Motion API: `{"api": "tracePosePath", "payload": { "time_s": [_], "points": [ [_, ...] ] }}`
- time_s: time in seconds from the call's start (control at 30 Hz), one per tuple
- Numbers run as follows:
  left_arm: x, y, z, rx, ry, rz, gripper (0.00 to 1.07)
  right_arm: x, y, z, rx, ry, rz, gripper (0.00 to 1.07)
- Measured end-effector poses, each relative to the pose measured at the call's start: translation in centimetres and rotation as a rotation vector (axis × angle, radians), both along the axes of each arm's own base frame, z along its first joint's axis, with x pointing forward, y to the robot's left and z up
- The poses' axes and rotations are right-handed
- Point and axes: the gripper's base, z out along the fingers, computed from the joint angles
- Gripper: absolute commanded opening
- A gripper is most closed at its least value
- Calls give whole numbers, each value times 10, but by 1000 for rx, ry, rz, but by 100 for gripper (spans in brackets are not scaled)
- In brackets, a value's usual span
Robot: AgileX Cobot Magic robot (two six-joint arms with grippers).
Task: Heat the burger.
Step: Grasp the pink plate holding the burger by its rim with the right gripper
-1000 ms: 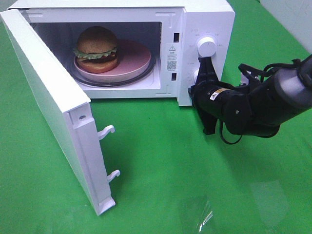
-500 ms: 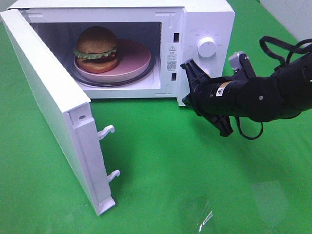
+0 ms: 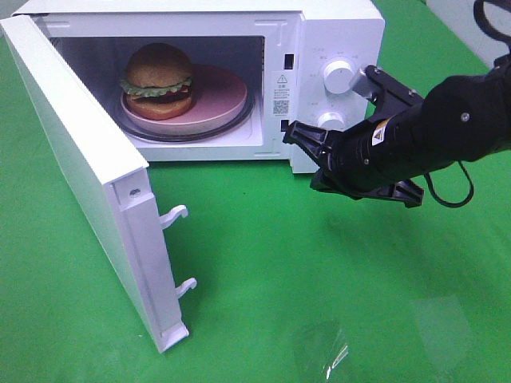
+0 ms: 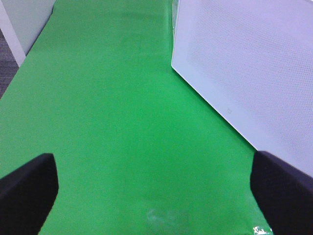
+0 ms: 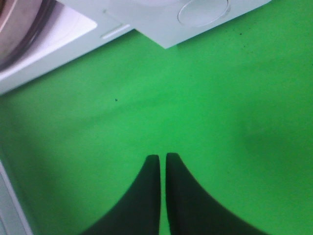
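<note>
Exterior high: right arm [image 3: 431, 132] swung off knobs [image 3: 338, 77] toward cavity, right jaws pressed together, empty; left jaws spread. Burger [image 3: 158, 80] on plate [image 3: 227, 100] inside microwave [image 3: 335, 24], door [image 3: 80, 159] open; closing it likely next.

The right arm [image 3: 451, 128] is a thick, rounded, matte black limb that narrows toward the right gripper [image 3: 289, 133]. Its two black fingers [image 5: 146, 196] are broad at the root and taper to slim, blunt tips. Just behind the fingers, on the gripper's housing, sits a small pale label [image 3: 377, 136] with a yellow patch; its print is too small to read. Farther back from the fingers, a grey metal bracket [image 3: 386, 86] with angular edges juts from the wrist. A thin black cable [image 3: 459, 205] loops out from the arm behind the gripper. The left gripper [image 4: 154, 164] shows only two matte black fingertips [image 4: 27, 191], rounded and softly blurred.
</note>
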Motion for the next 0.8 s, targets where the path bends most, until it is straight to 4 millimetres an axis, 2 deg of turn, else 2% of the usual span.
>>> {"api": "tracePosePath", "payload": {
  "time_s": [0.1, 0.27, 0.33, 0.5, 0.53, 0.57, 0.67, 0.7, 0.77, 0.8],
  "points": [
    [0, 0, 0, 0, 0, 0, 100, 3, 3, 13, -113, 15, 123, 5],
    [0, 0, 0, 0, 0, 0, 100, 5, 5, 22, -226, 28, 261, 5],
    [0, 0, 0, 0, 0, 0, 100, 8, 7, 32, -327, 10, 405, 5],
    [0, 0, 0, 0, 0, 0, 100, 10, 9, 38, -409, -27, 533, 5],
    [0, 0, 0, 0, 0, 0, 100, 11, 10, 42, -484, -67, 651, 5],
    [0, 0, 0, 0, 0, 0, 100, 11, 10, 42, -484, -67, 651, 5],
    [0, 0, 0, 0, 0, 0, 100, 11, 10, 43, -611, -144, 852, 6],
    [0, 0, 0, 0, 0, 0, 100, 11, 10, 43, -611, -144, 852, 6],
    [0, 0, 0, 0, 0, 0, 100, 11, 10, 43, -743, -236, 1062, 7],
    [0, 0, 0, 0, 0, 0, 100, 11, 10, 43, -743, -236, 1062, 7]
  ]
}}
